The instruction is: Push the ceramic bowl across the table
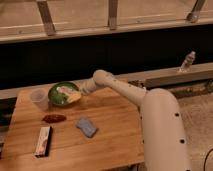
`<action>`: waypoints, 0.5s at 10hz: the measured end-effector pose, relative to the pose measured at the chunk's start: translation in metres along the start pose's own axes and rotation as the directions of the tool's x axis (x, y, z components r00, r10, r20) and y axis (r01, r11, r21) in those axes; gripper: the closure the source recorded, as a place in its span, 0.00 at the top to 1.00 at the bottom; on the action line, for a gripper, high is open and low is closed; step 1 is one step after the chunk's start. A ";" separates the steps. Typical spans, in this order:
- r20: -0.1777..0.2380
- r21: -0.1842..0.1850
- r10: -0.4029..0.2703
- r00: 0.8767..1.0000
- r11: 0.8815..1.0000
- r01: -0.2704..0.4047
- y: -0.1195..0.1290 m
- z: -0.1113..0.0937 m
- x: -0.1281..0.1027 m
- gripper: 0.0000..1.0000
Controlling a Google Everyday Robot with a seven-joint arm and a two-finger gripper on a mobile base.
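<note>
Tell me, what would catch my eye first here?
The big white robot arm dominates, reaching from the right foreground across the wooden table. Its end effector sits at the right rim of a glossy green bowl near the table's far left corner, with a clear cup just left of the bowl.

Wooden table (117, 137) carries: green ceramic bowl (61, 93) and clear cup (39, 98) far left; red packet (54, 118); blue-grey cloth (87, 127); long box (43, 140). My gripper (80, 93) sits at the bowl's right rim.
</note>
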 end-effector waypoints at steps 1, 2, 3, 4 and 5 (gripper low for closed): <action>0.000 -0.001 0.000 1.000 1.000 0.000 0.000 0.001 0.000 0.80; -0.008 0.001 0.002 1.000 1.000 -0.001 0.002 0.002 0.000 0.80; -0.021 0.014 0.012 1.000 1.000 -0.011 0.002 0.000 0.004 0.80; -0.044 0.038 0.031 0.999 0.999 -0.029 0.001 -0.005 0.013 0.80; -0.057 0.056 0.051 0.997 0.997 -0.048 0.000 -0.013 0.025 0.80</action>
